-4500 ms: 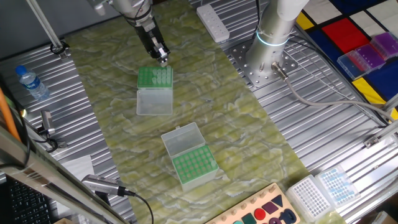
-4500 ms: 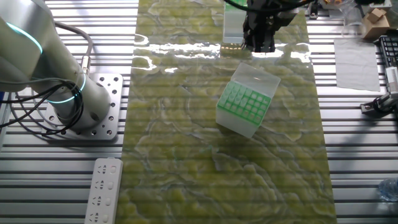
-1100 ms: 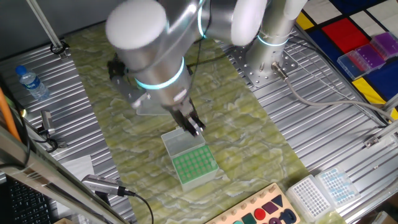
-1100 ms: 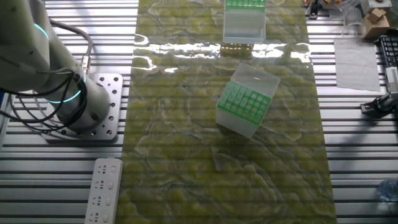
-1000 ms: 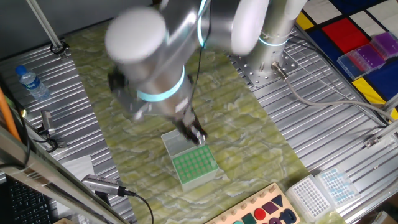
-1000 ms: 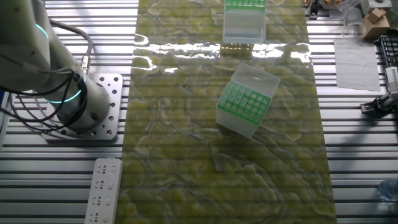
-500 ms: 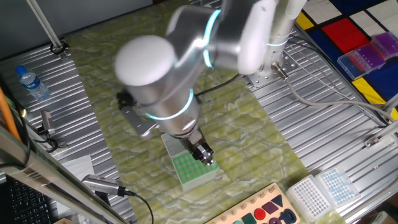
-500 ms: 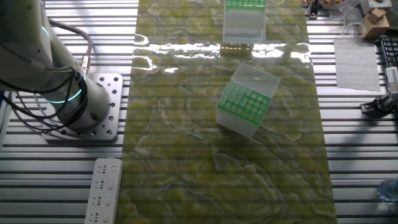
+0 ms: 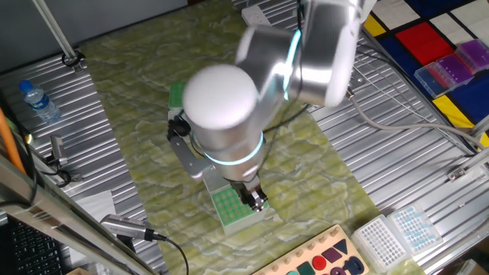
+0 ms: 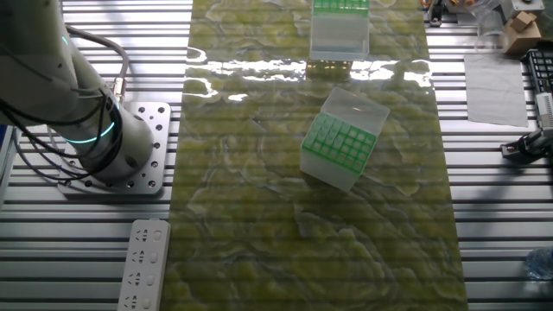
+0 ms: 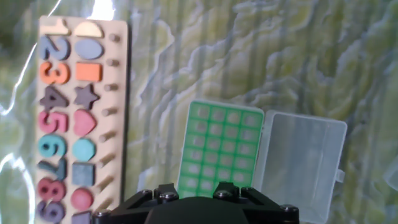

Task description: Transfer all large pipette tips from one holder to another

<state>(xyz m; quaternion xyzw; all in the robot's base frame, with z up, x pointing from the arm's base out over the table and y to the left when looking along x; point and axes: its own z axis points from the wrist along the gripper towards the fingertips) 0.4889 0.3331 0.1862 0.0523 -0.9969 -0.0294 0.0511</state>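
We note black two-finger gripper (image 9: 258,202) poised over open green-grid clear plastic tip box (image 11: 219,151), likely for tip drop-off; finger spread indeterminate.

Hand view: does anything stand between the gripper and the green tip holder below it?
Nothing visible does. The green tip holder lies uncovered below the gripper, with its clear lid swung open to one side. The number puzzle board sits beside it, apart and out of the path.
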